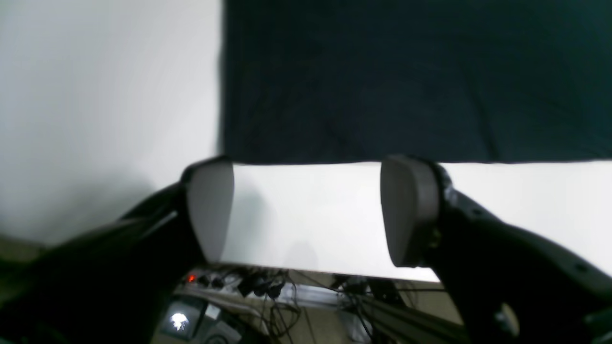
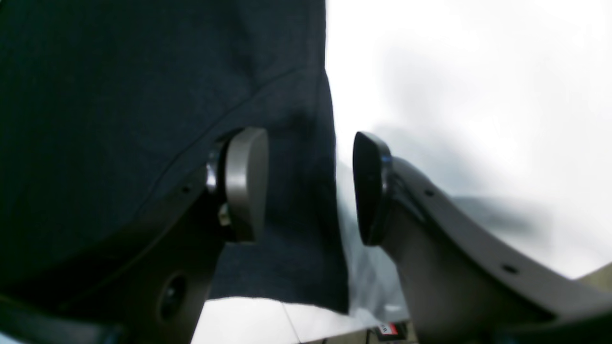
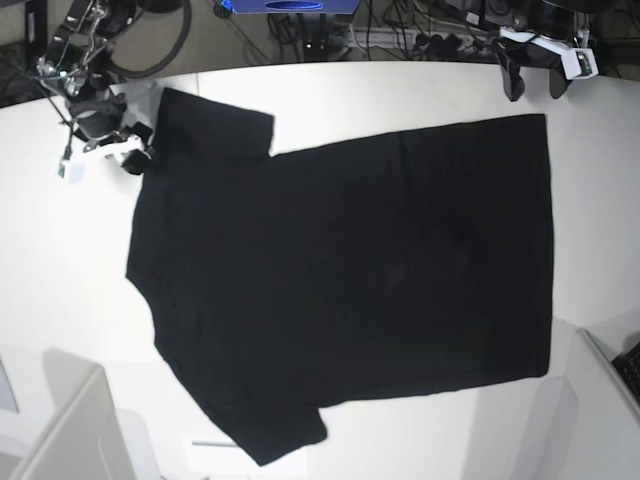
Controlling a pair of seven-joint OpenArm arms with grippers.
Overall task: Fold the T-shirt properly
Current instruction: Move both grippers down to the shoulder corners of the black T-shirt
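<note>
The base view is evenly and brightly lit from overhead, and the white table is rendered close to overexposed, while the black T-shirt is left so dark that almost no folds can be made out. Both wrist views are soft and out of focus, with the near fingers blurred and a grey shadow cast beside them on the table. In the right wrist view the table is washed out by glare towards the top right, and smeared grey shadows are seen behind the dark finger.
</note>
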